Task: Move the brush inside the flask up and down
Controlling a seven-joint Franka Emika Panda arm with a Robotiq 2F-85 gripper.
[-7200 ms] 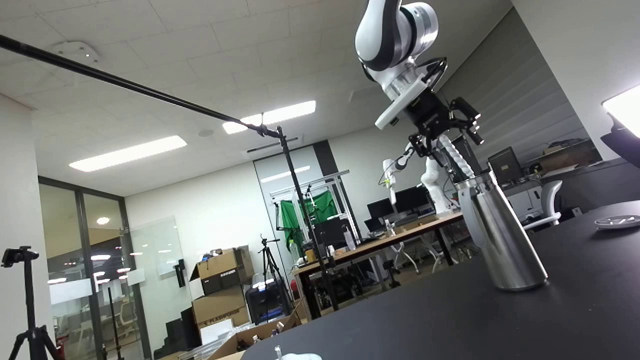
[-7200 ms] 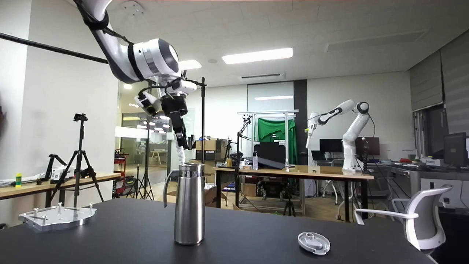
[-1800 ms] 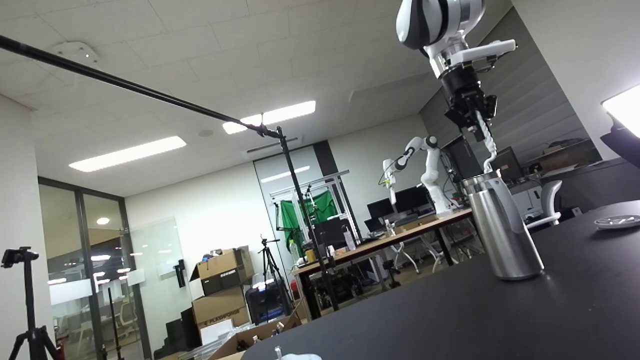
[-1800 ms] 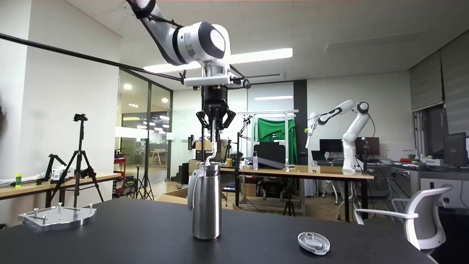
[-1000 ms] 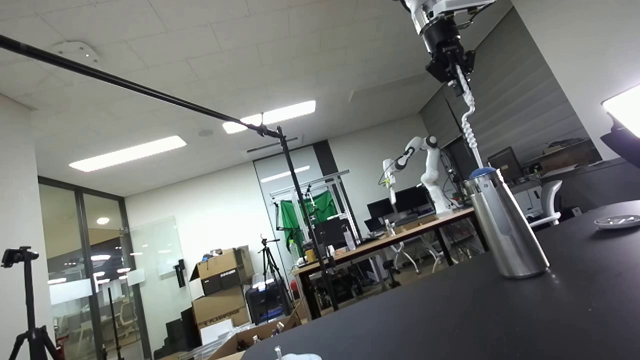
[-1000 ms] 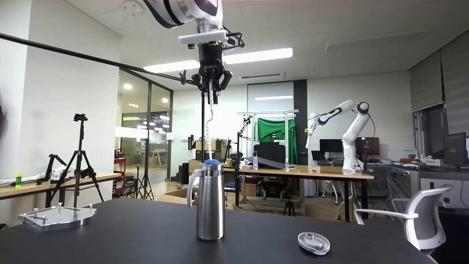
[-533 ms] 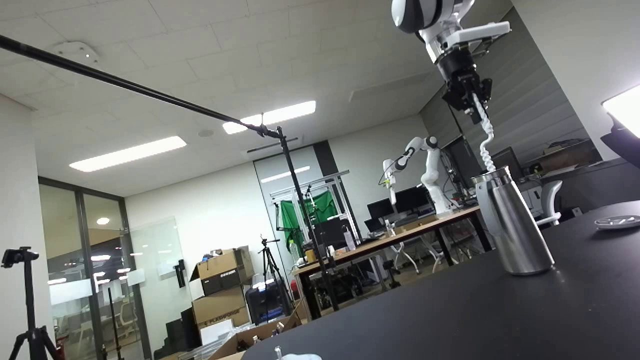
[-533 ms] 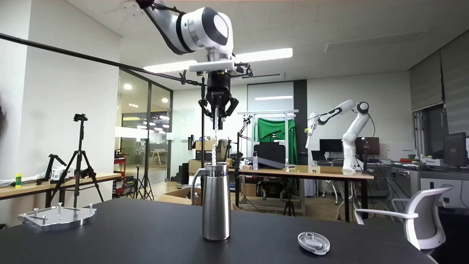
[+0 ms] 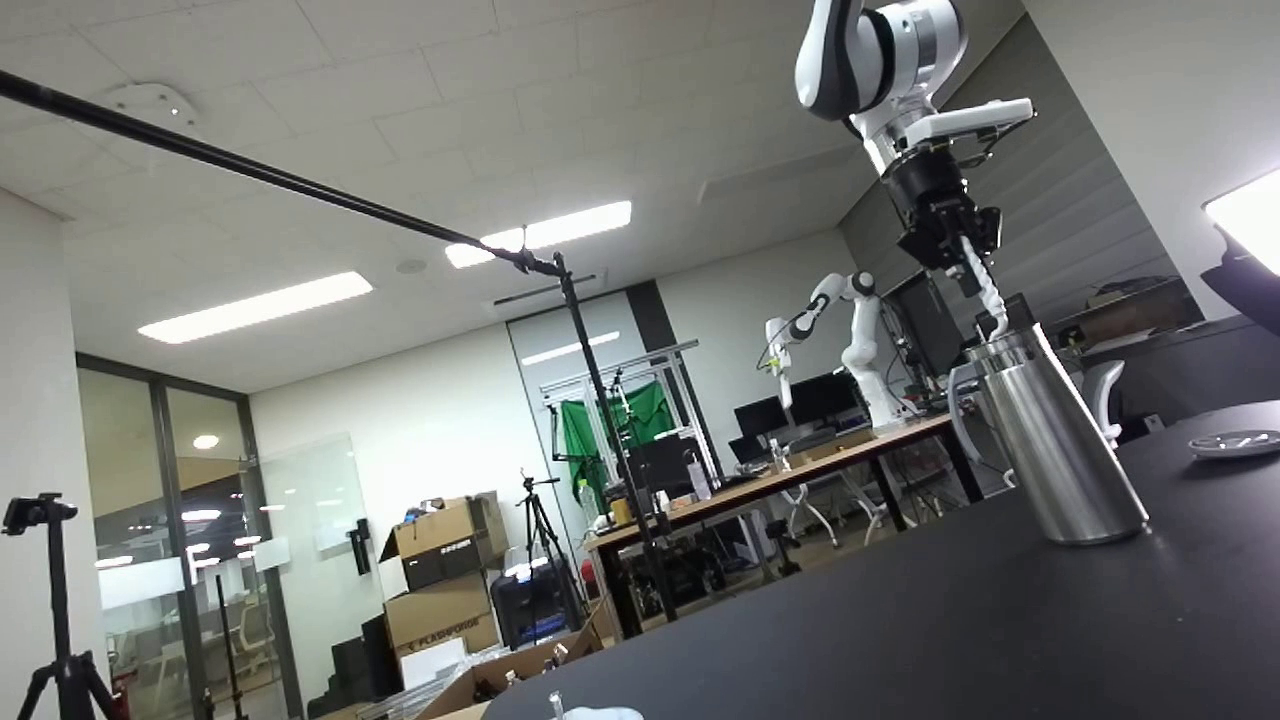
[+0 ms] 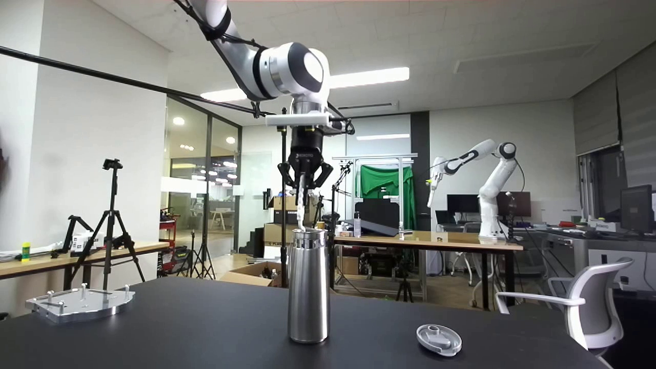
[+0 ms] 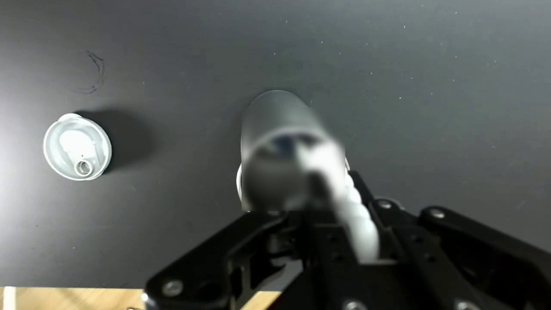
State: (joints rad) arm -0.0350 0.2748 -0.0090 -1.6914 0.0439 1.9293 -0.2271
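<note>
The black table is the base of the work. Over it the robot arm reaches down, and beneath the arm the steel flask stands upright, its mouth open. The gripper is directly above this mouth, pointing downward, its fingers pinched on the white handle of the brush. So the brush lies straight below the gripper, its long axis close to vertical, nearly in line with the flask; the lower part is inside, and the handle bends just above the rim. Only a short piece shows there, so I judge that an upward pull is due. It should follow the flask's axis, otherwise the bend may push the rim and drag the flask. The lid, the smallest thing, lies well apart from the flask.
</note>
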